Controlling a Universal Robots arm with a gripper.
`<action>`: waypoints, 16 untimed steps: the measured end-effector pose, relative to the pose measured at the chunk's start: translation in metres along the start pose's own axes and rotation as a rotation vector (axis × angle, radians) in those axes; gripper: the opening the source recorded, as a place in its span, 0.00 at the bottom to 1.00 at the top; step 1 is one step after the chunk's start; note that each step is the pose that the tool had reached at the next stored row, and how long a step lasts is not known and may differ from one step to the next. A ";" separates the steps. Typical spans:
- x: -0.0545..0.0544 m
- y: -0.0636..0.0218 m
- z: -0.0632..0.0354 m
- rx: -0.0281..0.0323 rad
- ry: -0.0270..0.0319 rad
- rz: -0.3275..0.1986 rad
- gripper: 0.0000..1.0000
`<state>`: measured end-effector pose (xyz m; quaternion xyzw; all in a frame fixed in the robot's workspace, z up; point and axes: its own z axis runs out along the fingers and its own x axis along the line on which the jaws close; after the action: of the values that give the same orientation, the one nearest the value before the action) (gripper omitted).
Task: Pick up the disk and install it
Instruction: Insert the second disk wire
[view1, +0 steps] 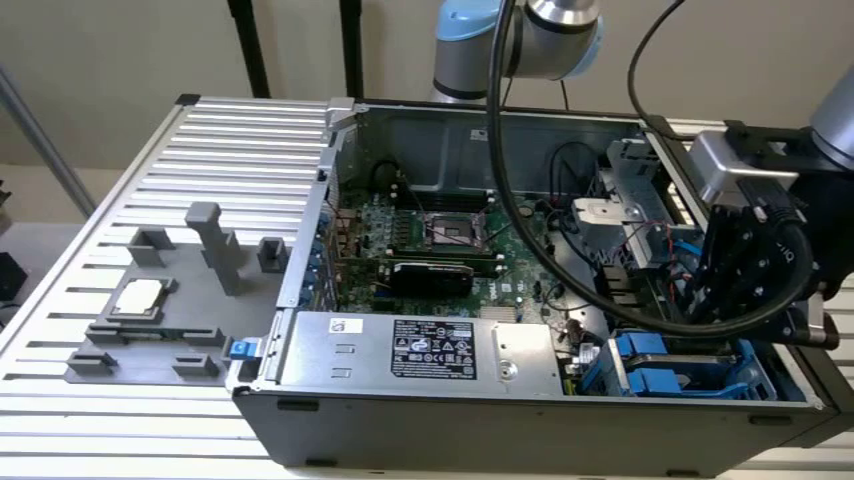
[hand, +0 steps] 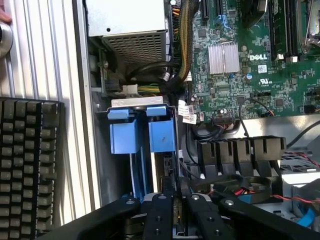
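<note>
The disk (hand: 152, 167) stands on edge in the drive bay at the case's front corner, its bright blue carrier tabs (hand: 142, 132) sticking up beside the power supply. In the exterior view the blue carrier (view1: 663, 368) sits low at the exterior view's right, inside the open computer case (view1: 307, 420). My gripper (hand: 176, 207) reaches down into that bay, and its black fingers (hand: 160, 215) are closed narrowly beside the disk's near end. From the exterior view the gripper (view1: 747, 305) hangs just above the bay, its tips hidden by cables and the case wall.
The motherboard (view1: 441, 250) fills the case floor. A big silver box with a black label (view1: 427, 350) lies along the front. Black fan ducts (hand: 240, 155) and cables crowd the bay. A grey fixture (view1: 160, 320) with a CPU chip (view1: 140, 298) sits at the exterior view's left. A keyboard (hand: 25, 165) lies outside the case.
</note>
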<state>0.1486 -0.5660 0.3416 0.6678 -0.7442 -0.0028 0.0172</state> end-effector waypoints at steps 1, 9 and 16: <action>0.000 0.0000 0.0004 0.0001 0.0010 0.000 0.00; 0.000 0.0002 0.0042 0.0007 0.0064 0.001 0.00; 0.000 -0.0006 0.0073 0.0007 0.0072 0.001 0.00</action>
<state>0.1490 -0.5660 0.3342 0.6673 -0.7445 -0.0001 0.0196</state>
